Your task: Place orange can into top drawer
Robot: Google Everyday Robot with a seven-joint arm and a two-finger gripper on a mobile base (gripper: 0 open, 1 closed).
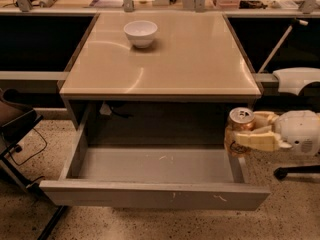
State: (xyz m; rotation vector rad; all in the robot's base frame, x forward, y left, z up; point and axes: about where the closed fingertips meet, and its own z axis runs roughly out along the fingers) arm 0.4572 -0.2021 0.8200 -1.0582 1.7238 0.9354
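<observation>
The orange can (239, 126) is upright in my gripper (252, 133), silver top up. The pale fingers (257, 140) are shut around its body. The can hangs just above the right side wall of the top drawer (155, 194), near its back corner. The drawer is pulled fully open below the tan table; its grey floor (155, 165) is bare and its front panel carries small white scuffs. My arm reaches in from the right edge of the camera view.
A white bowl (140, 33) stands on the tan table top (165, 59) at the back left. A dark chair (15, 129) and cable sit at the left. A chair base (295, 171) is on the floor at the right.
</observation>
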